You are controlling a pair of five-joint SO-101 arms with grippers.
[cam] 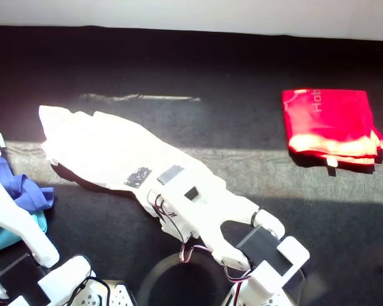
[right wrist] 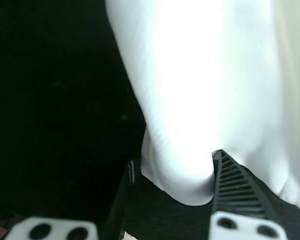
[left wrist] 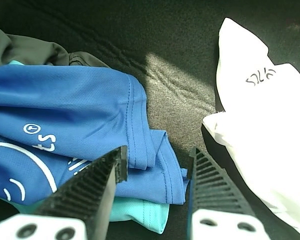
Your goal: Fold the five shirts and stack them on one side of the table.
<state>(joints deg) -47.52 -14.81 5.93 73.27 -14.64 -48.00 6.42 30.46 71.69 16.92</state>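
white shirt point(cam: 96, 150) lies spread out and rumpled on the dark table point(cam: 230, 76), running from the left side towards the middle near edge. the right arm point(cam: 198, 204) stretches out low over its nearer end. in the right wrist view the right gripper point(right wrist: 174, 159) has its jaws apart with a rounded fold of the white shirt point(right wrist: 200, 90) bulging between them; the cloth touches one finger point(right wrist: 235, 185) (whether it is actually pinched i cannot tell).

just beside the white shirt, at the table's left edge, sits a loose heap of other shirts: a blue shirt point(left wrist: 65, 115) with white print on top, a teal shirt point(left wrist: 140, 212) peeking out under its hem, and a dark grey shirt point(left wrist: 35, 50) behind them. the left gripper point(left wrist: 158, 152) hangs over the blue shirt's hem with its jaws wide apart and nothing between them.

well apart from all this, a red shirt point(cam: 329, 124) lies folded into a neat rectangle on the far right side of the table.
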